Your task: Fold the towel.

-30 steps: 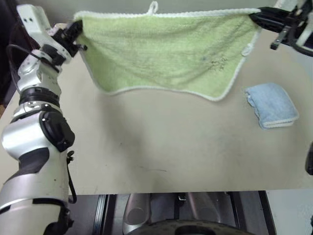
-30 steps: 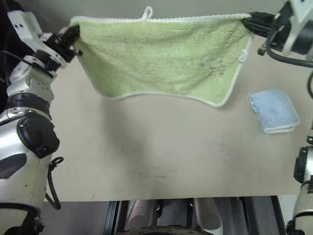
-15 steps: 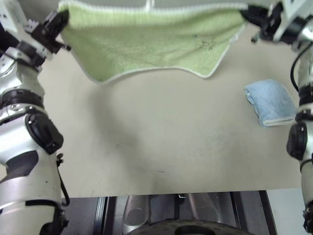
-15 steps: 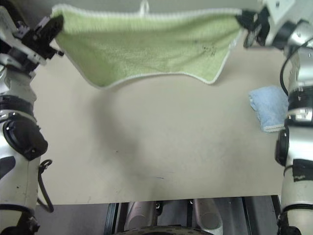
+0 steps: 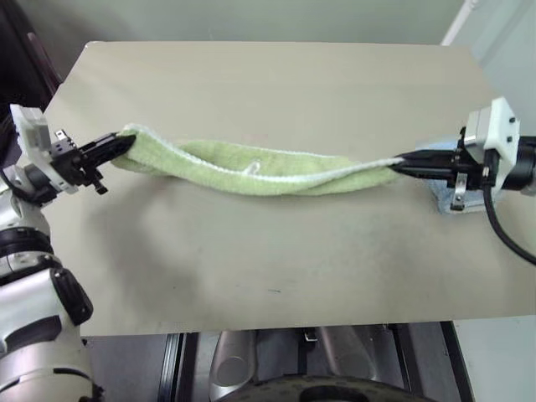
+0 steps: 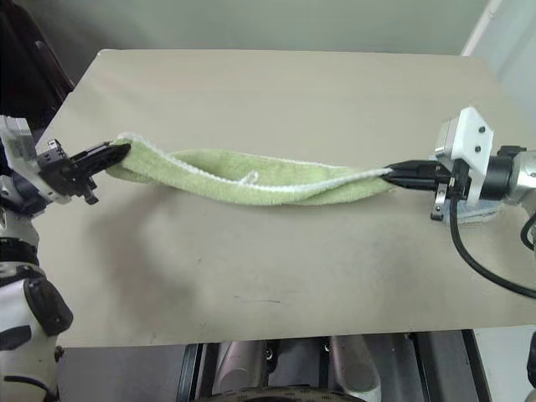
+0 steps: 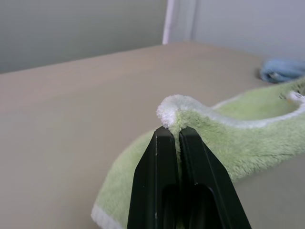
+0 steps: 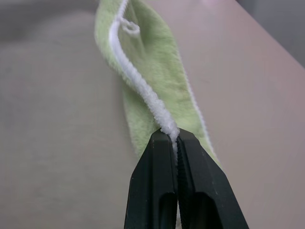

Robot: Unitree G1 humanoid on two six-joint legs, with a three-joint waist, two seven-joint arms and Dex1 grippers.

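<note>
The light green towel [image 5: 251, 172] stretches as a long, bunched band across the middle of the table, its middle sagging onto the tabletop. Its white edging runs along the top, with the small white loop [image 5: 249, 170] near the centre. At the towel's left end my left gripper [image 5: 124, 144] is shut on a corner; the left wrist view shows the white hem pinched between the fingertips [image 7: 164, 138]. My right gripper [image 5: 395, 166] is shut on the right corner, and the edging runs straight into its black fingers [image 8: 162, 143].
A smaller light blue towel [image 7: 283, 69] lies folded on the table [image 5: 268, 84] at the right, mostly hidden behind my right hand. The table's front edge runs well below the towel, and bare tabletop stretches behind it.
Both grippers came down and back toward me. The towel, which hung spread in the air, now lies low as a narrow band over the table. Both grips are unchanged.
</note>
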